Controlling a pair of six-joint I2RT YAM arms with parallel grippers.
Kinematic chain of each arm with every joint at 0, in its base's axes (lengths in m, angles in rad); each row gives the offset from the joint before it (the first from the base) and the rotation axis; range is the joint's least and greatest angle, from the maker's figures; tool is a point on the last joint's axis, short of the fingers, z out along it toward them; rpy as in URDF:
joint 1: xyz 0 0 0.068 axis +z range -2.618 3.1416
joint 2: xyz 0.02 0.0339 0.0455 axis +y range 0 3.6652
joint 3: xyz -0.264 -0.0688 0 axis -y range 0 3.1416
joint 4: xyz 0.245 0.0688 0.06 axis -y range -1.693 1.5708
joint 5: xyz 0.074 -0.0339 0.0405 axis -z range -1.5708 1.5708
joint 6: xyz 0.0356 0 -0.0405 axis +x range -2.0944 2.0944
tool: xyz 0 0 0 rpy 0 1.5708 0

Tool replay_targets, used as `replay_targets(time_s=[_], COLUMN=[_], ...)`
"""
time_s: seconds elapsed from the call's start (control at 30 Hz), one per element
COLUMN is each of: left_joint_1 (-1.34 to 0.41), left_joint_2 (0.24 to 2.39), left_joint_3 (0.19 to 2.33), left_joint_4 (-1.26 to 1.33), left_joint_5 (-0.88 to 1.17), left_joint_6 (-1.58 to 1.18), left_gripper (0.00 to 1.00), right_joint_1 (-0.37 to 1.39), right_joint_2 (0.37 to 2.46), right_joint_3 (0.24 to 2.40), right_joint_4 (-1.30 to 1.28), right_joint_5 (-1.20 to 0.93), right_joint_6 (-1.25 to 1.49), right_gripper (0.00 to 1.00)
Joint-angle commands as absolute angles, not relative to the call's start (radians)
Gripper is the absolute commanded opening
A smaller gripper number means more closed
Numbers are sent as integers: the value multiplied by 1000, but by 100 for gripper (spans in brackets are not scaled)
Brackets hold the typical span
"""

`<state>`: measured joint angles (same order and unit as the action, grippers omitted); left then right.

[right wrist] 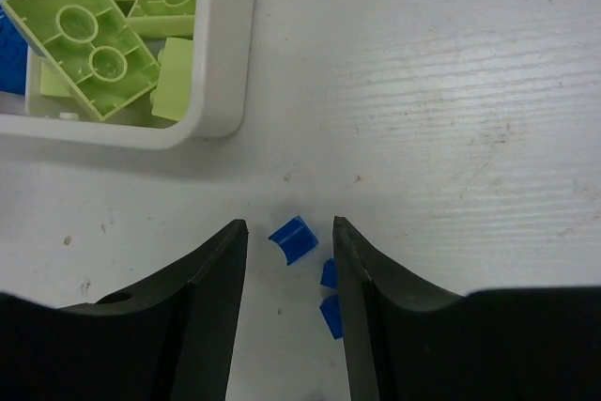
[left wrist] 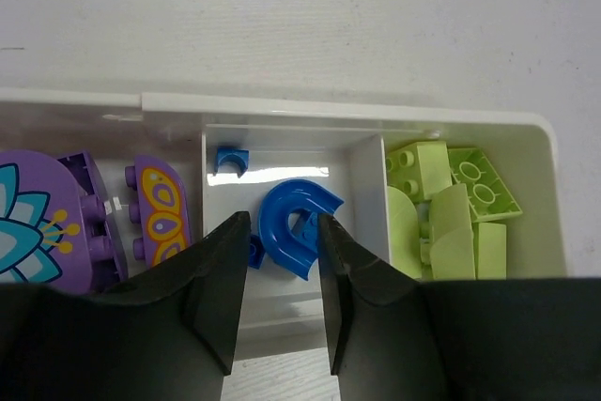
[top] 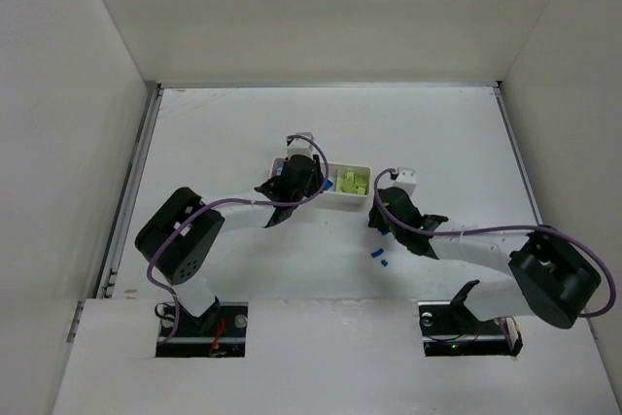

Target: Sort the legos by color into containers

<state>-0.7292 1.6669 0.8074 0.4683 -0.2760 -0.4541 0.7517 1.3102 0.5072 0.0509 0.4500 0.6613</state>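
The white tray (top: 366, 170) has three compartments. In the left wrist view, purple bricks (left wrist: 89, 218) lie in the left one, a blue arch brick (left wrist: 293, 223) and a small blue brick (left wrist: 230, 159) in the middle one, and yellow-green bricks (left wrist: 455, 204) in the right one. My left gripper (left wrist: 282, 223) is open over the middle compartment, with the arch lying between its tips. My right gripper (right wrist: 289, 227) is open low over the table, with a small blue brick (right wrist: 294, 238) between its fingertips. Two more small blue bricks (right wrist: 329, 274) lie by its right finger.
The tray's right end (right wrist: 230, 63) with yellow-green bricks (right wrist: 89, 53) is just up and left of my right gripper. Loose blue bricks (top: 381, 260) lie on the table in front of the tray. White walls enclose the table.
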Motion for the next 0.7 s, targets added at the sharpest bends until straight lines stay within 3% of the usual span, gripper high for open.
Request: replay_targets(time_s=[0.0, 0.27, 0.5, 0.67], left_joint_1=[-728, -763, -782, -783], left_joint_2=[1599, 1464, 1333, 1272], left_joint_3=[822, 701, 614, 575], left_joint_4=[497, 518, 545, 545], left_joint_5=[-272, -268, -276, -275], left_joint_6=[-445, -462, -471, -471], left_gripper=[32, 33, 33, 33], right_joint_1=[774, 803, 841, 869], right_joint_2=[1356, 1436, 1514, 1540], right_joint_3=[574, 630, 686, 707], right_joint_4=[28, -49, -113, -143], right_joint_5=[475, 514, 545, 578], right_joint_6=[638, 663, 675, 684], right_gripper=[48, 46, 38, 25])
